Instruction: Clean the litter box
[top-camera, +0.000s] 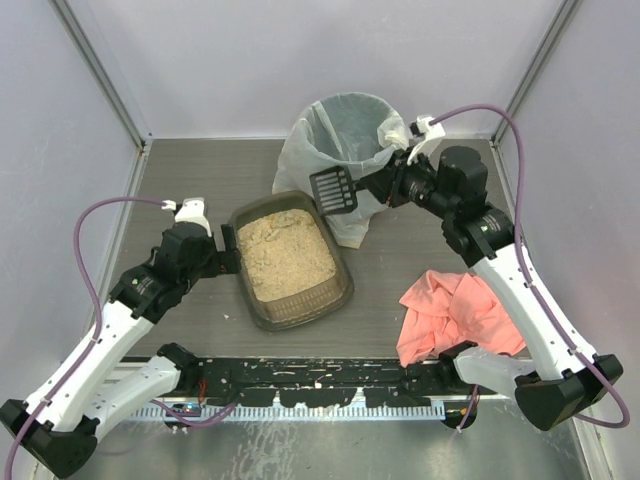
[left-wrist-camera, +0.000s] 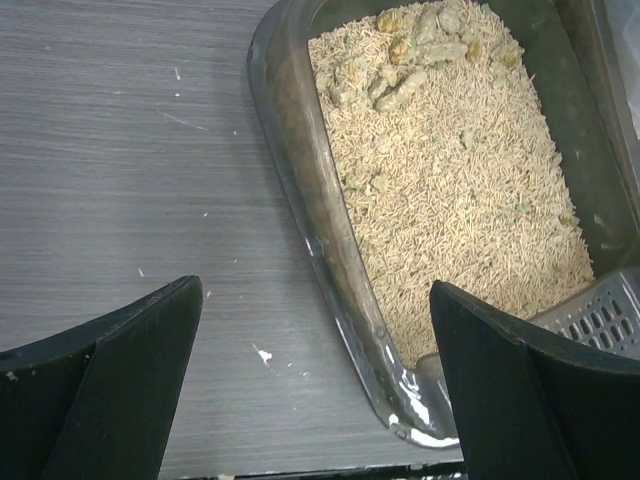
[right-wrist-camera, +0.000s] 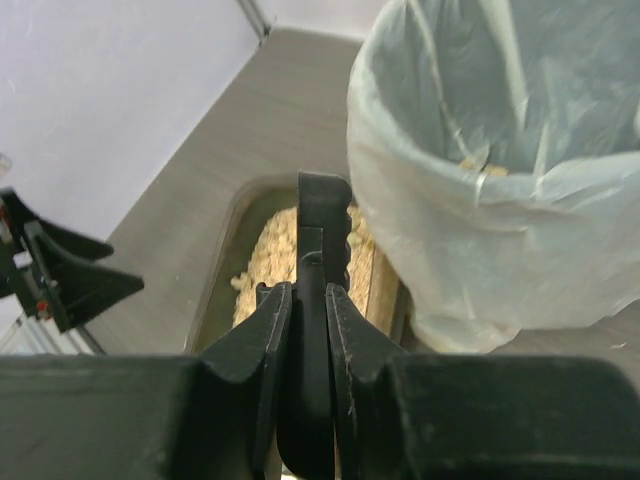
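A shallow grey-brown translucent plastic litter box (top-camera: 300, 312) sits on the grey surface (top-camera: 200, 170), holding tan granules (top-camera: 285, 258), clumped at its far end. The white-bagged round bin (top-camera: 300, 165) behind perhaps holds bits. The right jaws clamp a black slotted scoop (top-camera: 334, 190); the left jaws gape.

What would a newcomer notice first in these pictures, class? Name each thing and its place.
A shallow dark grey-brown plastic litter box of tan granules sits mid-table. The right gripper clamps a black slotted plastic scoop over its far edge, before a white-bagged round bin. A crumpled pink cloth lies near-right.
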